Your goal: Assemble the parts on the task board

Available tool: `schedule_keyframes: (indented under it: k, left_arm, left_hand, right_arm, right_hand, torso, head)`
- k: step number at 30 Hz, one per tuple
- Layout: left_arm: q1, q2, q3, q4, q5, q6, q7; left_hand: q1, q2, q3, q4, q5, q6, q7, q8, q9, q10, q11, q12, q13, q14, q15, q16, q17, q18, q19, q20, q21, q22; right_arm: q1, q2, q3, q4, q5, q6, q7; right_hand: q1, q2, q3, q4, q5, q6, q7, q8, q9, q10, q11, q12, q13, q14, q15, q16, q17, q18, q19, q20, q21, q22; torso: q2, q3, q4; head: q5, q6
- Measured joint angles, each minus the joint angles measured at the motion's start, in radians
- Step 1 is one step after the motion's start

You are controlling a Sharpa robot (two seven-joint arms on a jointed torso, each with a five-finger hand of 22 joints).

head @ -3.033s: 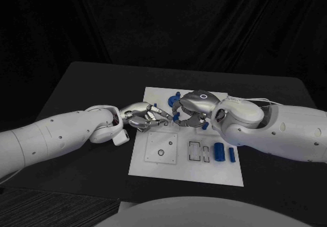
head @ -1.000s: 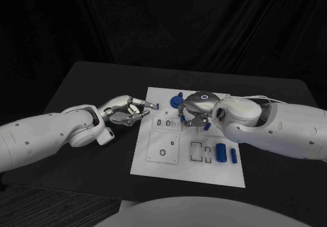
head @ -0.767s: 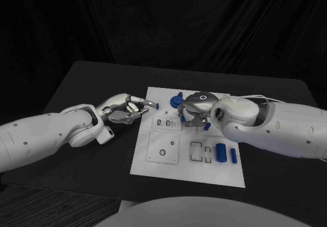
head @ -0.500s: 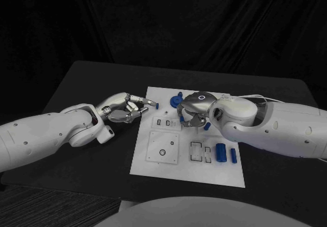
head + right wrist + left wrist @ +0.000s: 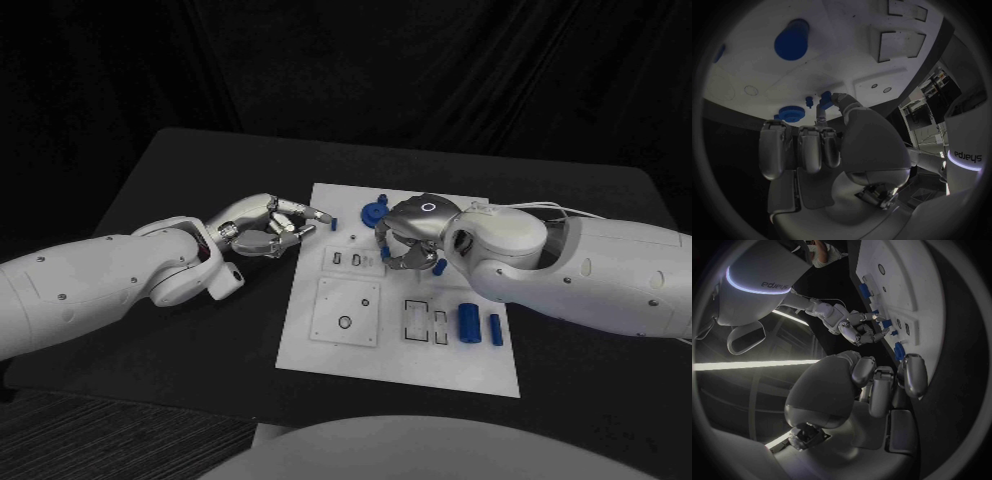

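Note:
The white task board (image 5: 346,350) lies mid-table. My left hand (image 5: 271,228) hovers at its far left edge with fingers curled in and nothing seen in them, their tips close to a small blue peg (image 5: 333,224) standing in the board. My right hand (image 5: 408,240) hangs over the board's far middle, its thumb and a finger pinching a small blue part (image 5: 825,95). A round blue gear (image 5: 375,212) sits just beyond that hand, also seen as the gear (image 5: 791,114). The left wrist view shows the right hand (image 5: 857,330) over the board (image 5: 898,270).
A blue cylinder (image 5: 466,321) and a thinner blue pin (image 5: 493,329) lie on the board's right side, next to rectangular slots (image 5: 426,320). A raised square plate (image 5: 343,312) with holes takes the near left. Black table (image 5: 173,340) surrounds the board.
Three seconds ago my left hand was fingertip to fingertip with the right hand; it has drawn back to the board's left edge. My right hand has barely moved.

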Motion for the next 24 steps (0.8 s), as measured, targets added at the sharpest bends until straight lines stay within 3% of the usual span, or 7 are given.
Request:
schedule_keyframes:
  k: [5,24]
  left_arm:
    - [0.0,0.004,0.0,-0.005,0.0,0.006,-0.002]
    - [0.0,0.015,0.0,-0.016,0.0,0.033,-0.016]
  left_hand:
    - [0.0,0.0,0.0,0.0,0.0,0.0,0.0,0.0,0.0,0.0,0.0,0.0,0.0,0.0,0.0,0.0,0.0,0.0,0.0,0.0,-0.005,-0.002]
    - [0.0,0.0,0.0,0.0,0.0,0.011,0.003,0.0,0.001,0.0,0.0,0.0,0.0,0.0,0.0,0.0,0.0,0.0,-0.007,0.0,-0.005,-0.006]
  right_arm:
    - [0.0,0.003,0.0,0.0,0.0,0.001,0.0]
    - [0.0,0.018,0.0,-0.006,-0.001,0.001,-0.001]
  right_hand:
    - [0.0,0.0,0.003,-0.003,0.0,0.0,0.0,-0.003,0.0,0.0,0.0,0.0,0.001,0.0,0.0,0.0,0.0,0.0,0.0,0.0,0.0,0.0]
    - [0.0,0.0,0.007,-0.01,-0.065,-0.004,-0.003,-0.009,-0.001,0.0,0.0,0.0,0.001,0.0,0.0,-0.004,0.0,0.0,0.0,0.0,-0.008,0.001]
  torso:
    - [0.0,0.0004,-0.0001]
    - [0.0,-0.0001,0.0011]
  head:
    - [0.0,0.0]
    - [-0.002,0.0]
